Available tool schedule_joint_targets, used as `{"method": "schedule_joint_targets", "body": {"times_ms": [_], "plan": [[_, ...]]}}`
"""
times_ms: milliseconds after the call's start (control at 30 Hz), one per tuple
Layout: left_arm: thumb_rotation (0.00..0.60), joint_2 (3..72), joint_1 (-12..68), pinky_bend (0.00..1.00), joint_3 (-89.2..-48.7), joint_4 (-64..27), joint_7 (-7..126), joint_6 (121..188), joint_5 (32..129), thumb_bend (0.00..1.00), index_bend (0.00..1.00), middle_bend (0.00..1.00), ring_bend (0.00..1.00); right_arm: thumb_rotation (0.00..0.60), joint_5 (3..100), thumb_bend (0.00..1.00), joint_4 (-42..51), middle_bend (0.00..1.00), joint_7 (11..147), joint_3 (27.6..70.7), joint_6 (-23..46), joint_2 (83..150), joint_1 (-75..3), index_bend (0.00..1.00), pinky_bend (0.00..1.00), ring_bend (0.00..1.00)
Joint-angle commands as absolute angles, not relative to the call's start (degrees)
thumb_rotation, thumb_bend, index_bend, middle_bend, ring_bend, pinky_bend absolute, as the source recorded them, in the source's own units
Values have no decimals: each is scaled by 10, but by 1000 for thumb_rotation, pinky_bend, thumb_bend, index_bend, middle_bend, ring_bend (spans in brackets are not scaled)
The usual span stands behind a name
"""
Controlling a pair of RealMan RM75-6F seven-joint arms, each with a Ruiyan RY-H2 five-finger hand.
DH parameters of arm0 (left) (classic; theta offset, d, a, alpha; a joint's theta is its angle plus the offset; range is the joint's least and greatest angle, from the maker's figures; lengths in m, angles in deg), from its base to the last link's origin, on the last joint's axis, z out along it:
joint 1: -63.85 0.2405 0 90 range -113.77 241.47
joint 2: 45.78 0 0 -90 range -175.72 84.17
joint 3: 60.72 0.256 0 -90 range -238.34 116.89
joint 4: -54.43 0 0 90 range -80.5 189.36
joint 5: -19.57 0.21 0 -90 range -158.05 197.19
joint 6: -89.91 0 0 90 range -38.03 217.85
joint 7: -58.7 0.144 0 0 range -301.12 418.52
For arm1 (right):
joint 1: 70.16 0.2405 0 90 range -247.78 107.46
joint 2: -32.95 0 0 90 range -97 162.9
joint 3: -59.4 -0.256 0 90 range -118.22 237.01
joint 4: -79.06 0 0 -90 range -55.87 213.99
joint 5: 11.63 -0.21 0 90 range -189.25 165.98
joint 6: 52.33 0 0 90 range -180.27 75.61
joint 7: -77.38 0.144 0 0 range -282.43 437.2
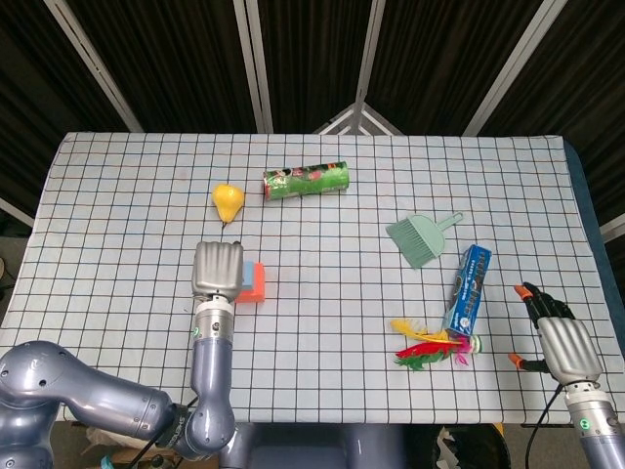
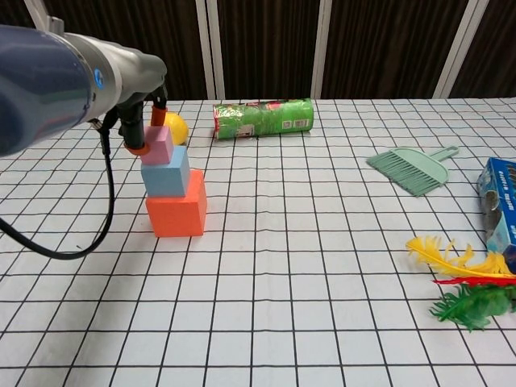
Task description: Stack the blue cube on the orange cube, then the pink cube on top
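Note:
The orange cube (image 2: 176, 214) stands on the table with the blue cube (image 2: 168, 172) on top of it. My left hand (image 2: 141, 121) pinches the pink cube (image 2: 159, 145) just over the blue cube's left part; whether the two touch I cannot tell. From the head view, the left hand (image 1: 218, 269) covers the pink cube and most of the blue cube (image 1: 243, 274); an edge of the orange cube (image 1: 256, 282) shows to its right. My right hand (image 1: 558, 334) hovers over the table's right front edge, fingers open, holding nothing.
A yellow pear (image 1: 228, 201) and a green can (image 1: 306, 181) on its side sit behind the stack. A green dustpan brush (image 1: 420, 238), a blue box (image 1: 469, 288) and a feathered shuttlecock (image 1: 430, 347) lie to the right.

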State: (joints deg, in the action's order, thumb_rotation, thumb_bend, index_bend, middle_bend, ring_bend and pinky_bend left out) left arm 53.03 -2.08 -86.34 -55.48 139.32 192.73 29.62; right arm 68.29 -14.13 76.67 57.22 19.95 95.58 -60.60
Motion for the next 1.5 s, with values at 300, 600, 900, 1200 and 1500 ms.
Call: {"method": "schedule_joint_targets", "body": {"times_ms": [300,600,900,1200,1500], "plan": [[600,535,-26,714,-863,-558,1396,1935,302,397,423,754,672,600,683,189,-142,73,767,572,200,955,-606,82,163,132],[600,533,-26,714,-864,-564,1399,1943,304,396,423,754,672,600,682,190,-143,73,766,573,199,955,-606,82,163,132],[600,537,-29,714,-860,-560,1403,1947,308,397,423,754,672,600,680,189,-144,73,765,573,197,955,-605,82,163,131],[600,540,-26,714,-856,-549,1403,1942,307,396,422,754,672,600,680,190,-143,73,767,572,198,955,-606,82,163,131],[600,542,-24,714,-854,-552,1403,1941,310,394,401,751,672,600,679,190,-144,73,766,572,198,955,-606,82,163,132]]}}
